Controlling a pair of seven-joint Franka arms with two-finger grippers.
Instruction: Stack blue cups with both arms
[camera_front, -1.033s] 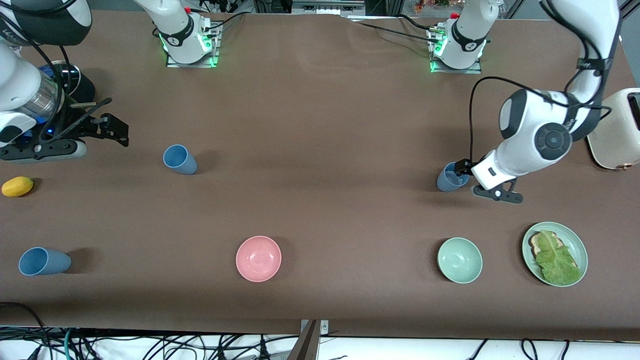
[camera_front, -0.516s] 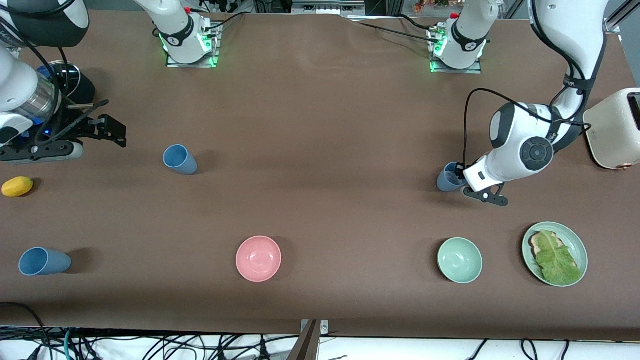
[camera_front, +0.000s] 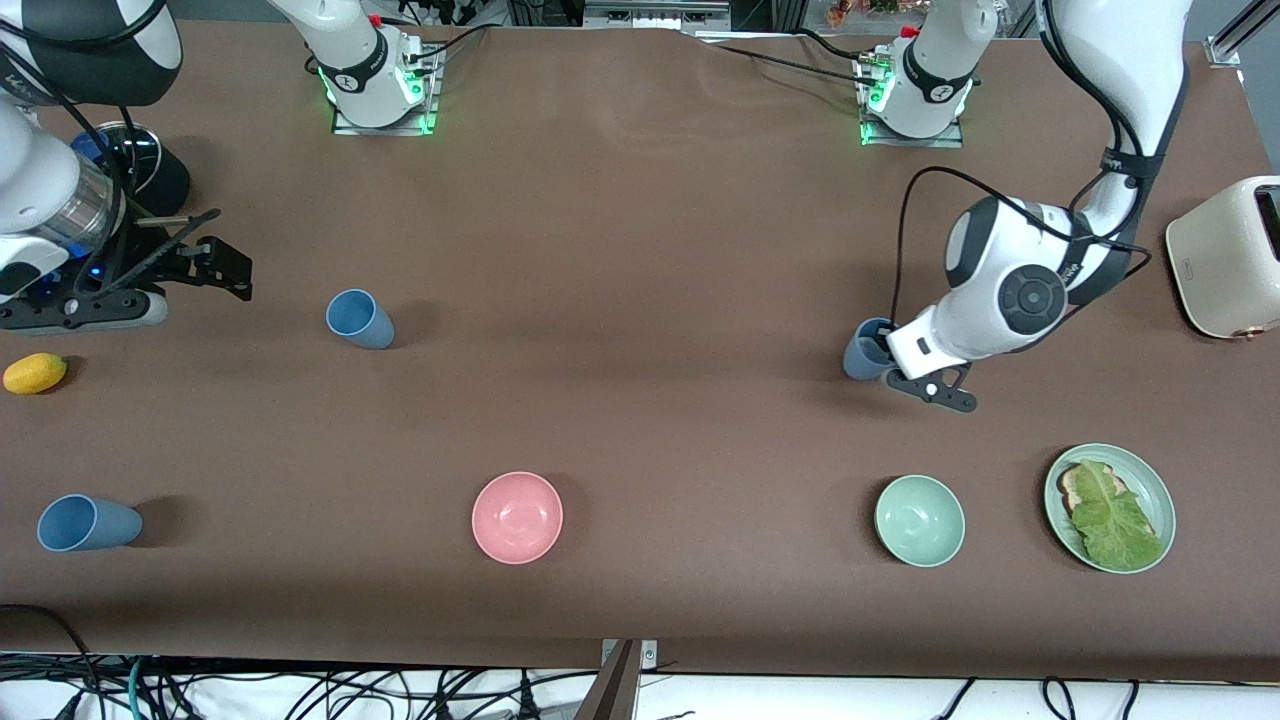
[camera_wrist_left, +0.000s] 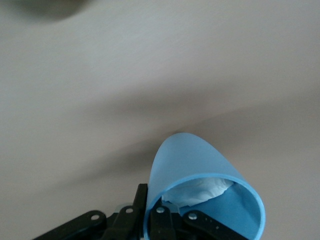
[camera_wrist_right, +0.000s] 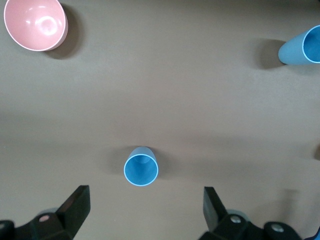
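The left gripper (camera_front: 884, 352) is clamped on the pale grey-blue cup (camera_front: 860, 354). In the left wrist view, the left gripper (camera_wrist_left: 155, 214) has one finger inside the rim and one outside, pinching the wall. A white crumpled bit (camera_wrist_left: 197, 191) sits inside the cup.

Directions below treat the front view as a dial with twelve toward the robots' bases. Over the last second the left gripper and its cup have slid toward nine o'clock, away from the toaster (camera_front: 1228, 255) and toward the table's middle. The carry has begun, and the cup leans in the grip. I cannot tell whether its base has cleared the table (camera_front: 640, 250).

The green bowl (camera_front: 919, 520) lies at about five o'clock from the held cup, and the plate (camera_front: 1160, 490) with the lettuce leaf at about four. The pink bowl (camera_front: 517, 517) lies near eight, and all three are well apart from it.

The likely target, a medium blue cup (camera_front: 358, 318), stands upright at nine o'clock from the held one, a long way off.

The right gripper (camera_front: 205, 265) has hardly moved and waits in the air at about ten o'clock from that blue cup. In its wrist view the right gripper (camera_wrist_right: 145, 196) is spread wide, with the blue cup (camera_wrist_right: 141, 166) below it and untouched.

A third blue cup (camera_front: 88, 522) sits at about seven o'clock from the standing one, near the table's front edge.

In my judgement most of the travel is still ahead, and the pinched cup must be brought upright before it can nest.
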